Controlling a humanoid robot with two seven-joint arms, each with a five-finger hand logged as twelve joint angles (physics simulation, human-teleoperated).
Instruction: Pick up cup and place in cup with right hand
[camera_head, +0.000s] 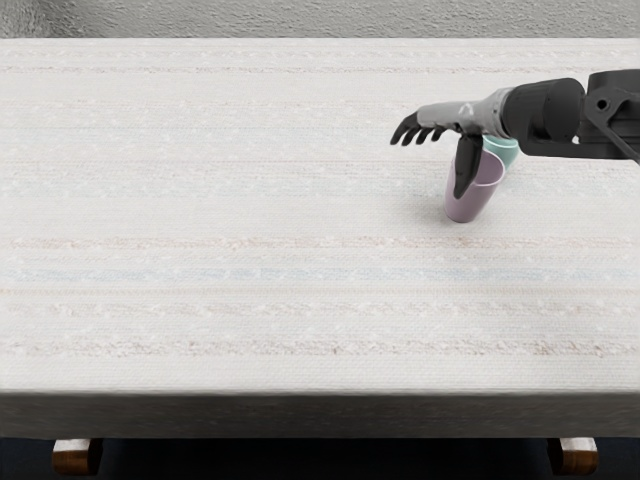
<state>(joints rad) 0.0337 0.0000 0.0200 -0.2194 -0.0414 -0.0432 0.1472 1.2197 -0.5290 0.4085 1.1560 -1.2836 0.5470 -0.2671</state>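
Cups, two in number, both on the worktop (250, 200) between two and three o'clock of its middle. Item one: purple cup (468, 206), mouth upward, nearer the viewer. Item two: teal cup (505, 153), behind it towards one o'clock, partly covered by the right arm (545, 112) and the purple cup; whether the two touch cannot be told. Hands, one in view: the right hand (468, 115), its arm entering from three o'clock, palm side down above the cups. Fingers (407, 130) released, loosely bent, reaching towards nine o'clock and holding nothing; thumb (467, 165) hanging towards six o'clock, in front of the purple cup in this view, contact uncertain. State of the task: early, by judgement. Done: the hand is placed close over the pair. Left: closing on a cup, lifting it, bringing it over the other, lowering it in and letting go. Neither cup is nested. Which is meant to be carried is not stated. Further stock: supports, brown, two, below the worktop's front edge, one towards seven o'clock (77, 456), one towards five.
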